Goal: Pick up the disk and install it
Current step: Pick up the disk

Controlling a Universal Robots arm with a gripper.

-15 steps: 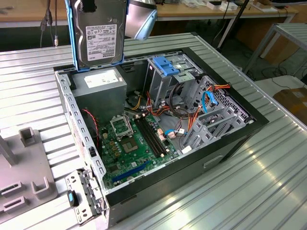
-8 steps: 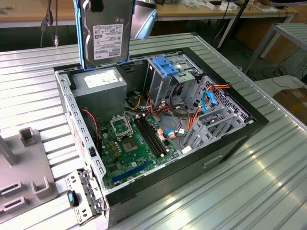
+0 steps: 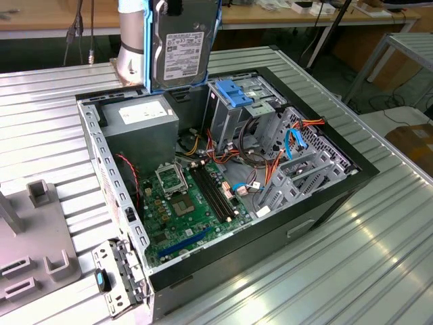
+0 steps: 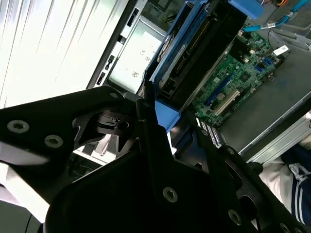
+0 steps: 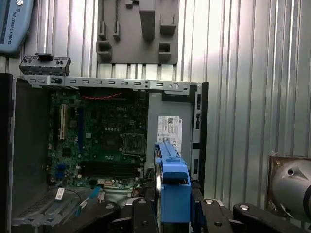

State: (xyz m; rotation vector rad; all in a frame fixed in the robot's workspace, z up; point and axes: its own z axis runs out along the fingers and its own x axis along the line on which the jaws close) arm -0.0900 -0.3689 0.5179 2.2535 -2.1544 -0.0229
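The arm (image 3: 132, 40) is held upright (wrist turned downward), and the tool (image 5: 174, 216) appears clamped on the disk (image 5: 172, 187).

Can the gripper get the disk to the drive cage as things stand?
Probably yes: the case lies open, and the disk, in the gripper, hangs above it near the cage. The blue bracket on the cage may hinder.

In the second wrist view the ribbed tabletop (image 4: 43, 43) beside the end effector (image 4: 171, 115) burns out to white glare, while the end effector's black body is dark but sharp. The disk (image 5: 172, 189) it clamps is evenly lit; soft shadows fill the computer case (image 3: 101, 156).
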